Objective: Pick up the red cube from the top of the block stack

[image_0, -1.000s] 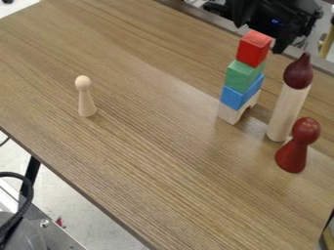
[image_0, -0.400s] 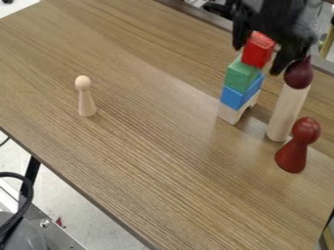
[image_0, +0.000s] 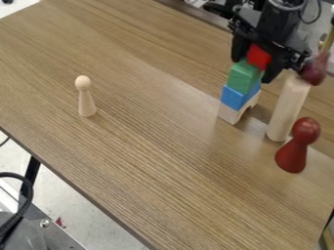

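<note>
"Red block (image_0: 259, 57), for the record: where does it sit?"

"At the top, on the green block (image_0: 242, 78). Beneath that come the blue block (image_0: 236, 97) and the pale arch block (image_0: 231, 114), which stands on the worktop (image_0: 143, 146)."

"Condition of the pincer (image_0: 252, 72)?"

"Its two fingers are apart, one on either side of the red block, reaching down beside the green one. From where I stand I cannot confirm that either finger presses on the wood, so I record no firm grip."

"Which step do you enter?"

"Taking hold of the top block, in my judgement. The pincer looks lined up for it."

"And the next move?"

"It would call for an even squeeze from both sides, then, if the hold is sound, a straight, slow lift. An uneven squeeze could drag the blocks below out of line."

"Any hazard noted?"

"One. The dark red teardrop piece (image_0: 315, 69) leans at the top of the tall pale post (image_0: 288, 110), just beside the pincer. Whether they touch, I cannot tell. It seems poorly seated and likely to fall, so any sideways swing should be avoided."

"Remaining items?"

"A red peg figure (image_0: 297, 146) stands upright near the post's foot. A pale peg figure (image_0: 86, 100) stands upright, well apart from the rest."
</note>
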Available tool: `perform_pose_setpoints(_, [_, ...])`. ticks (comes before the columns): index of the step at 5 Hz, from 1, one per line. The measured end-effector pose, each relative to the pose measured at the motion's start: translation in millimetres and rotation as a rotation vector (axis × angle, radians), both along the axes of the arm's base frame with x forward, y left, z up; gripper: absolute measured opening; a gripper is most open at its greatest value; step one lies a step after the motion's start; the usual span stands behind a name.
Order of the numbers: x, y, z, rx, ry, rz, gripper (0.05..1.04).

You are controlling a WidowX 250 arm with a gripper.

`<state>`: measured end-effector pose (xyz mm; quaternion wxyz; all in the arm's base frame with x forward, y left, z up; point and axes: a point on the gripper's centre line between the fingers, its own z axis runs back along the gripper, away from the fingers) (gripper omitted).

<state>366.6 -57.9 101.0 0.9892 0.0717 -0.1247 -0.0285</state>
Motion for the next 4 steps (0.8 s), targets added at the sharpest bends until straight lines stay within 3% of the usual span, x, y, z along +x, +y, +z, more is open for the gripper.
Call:
perform_pose_setpoints(1, [1,2,0.3,-0.001,-0.006,0.036,0.603])
perform_pose_setpoints(3, [0,9,0.5,-0.016,0.007,0.091,0.602])
perform_pose_setpoints(4, [-7,28,3.5,0.002,0.043,0.167,0.602])
